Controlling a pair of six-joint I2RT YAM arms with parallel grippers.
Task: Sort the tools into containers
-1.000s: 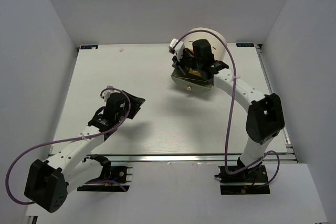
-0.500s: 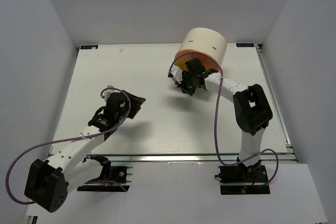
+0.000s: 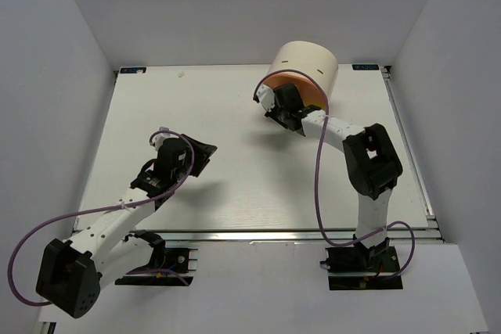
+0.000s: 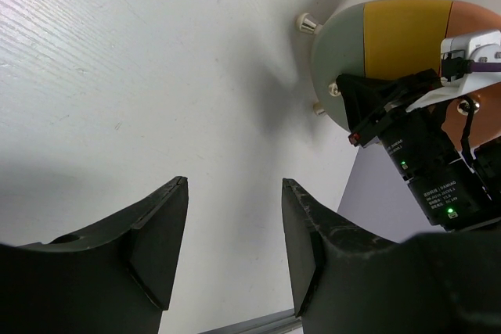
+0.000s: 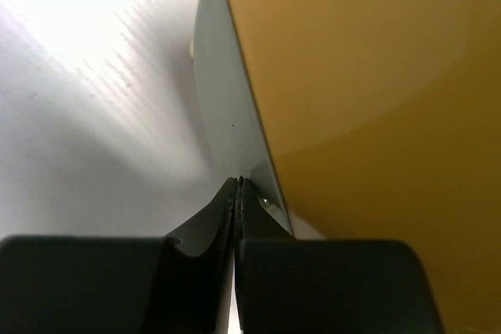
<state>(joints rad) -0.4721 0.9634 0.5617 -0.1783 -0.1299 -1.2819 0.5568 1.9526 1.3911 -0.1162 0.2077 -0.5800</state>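
The left hand (image 4: 235, 193) hovers over the bare desk (image 3: 235, 201) on the left, its two dark fingers spread wide with nothing between them. It sits as it did a second ago, and the left arm (image 3: 117, 220) has not shifted.

Further right, at the back of the desk, stands the cream drum-shaped cabinet (image 3: 307, 62). Its drawers show a pale grey-blue front (image 4: 338, 60), a yellow front (image 4: 407, 37) and an orange front (image 4: 470, 21), each lying flush with the curve, with small knobs (image 4: 307, 23) poking out. A second ago a grey tray-like shape jutted from the drum's near side under the right arm (image 3: 368, 162). That shape is gone from the top view now.

The right hand (image 5: 237, 193) has come down from above the drum and moved in against its near face. Its fingers are pressed tight together (nothing visible between them), the tips touching the edge of the pale grey-blue front just beside the yellow one.
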